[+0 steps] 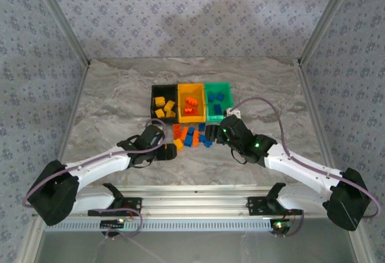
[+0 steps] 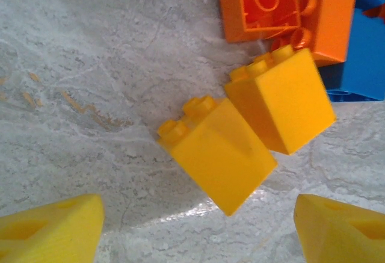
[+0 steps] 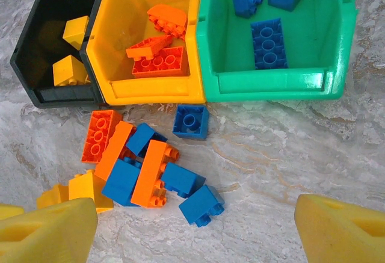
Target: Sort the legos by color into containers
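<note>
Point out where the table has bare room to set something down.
Bare marble: the wide strip behind the three bins up to the back wall, and the flanks left of the black bin and right of the green bin. Crowded: just before the bins, where loose bricks lie between the open jaws.

surface: grey marbled table (image 1: 114, 94) | on it: three joined bins (image 3: 150, 91), loose orange, blue, yellow bricks (image 3: 150, 173)
</note>
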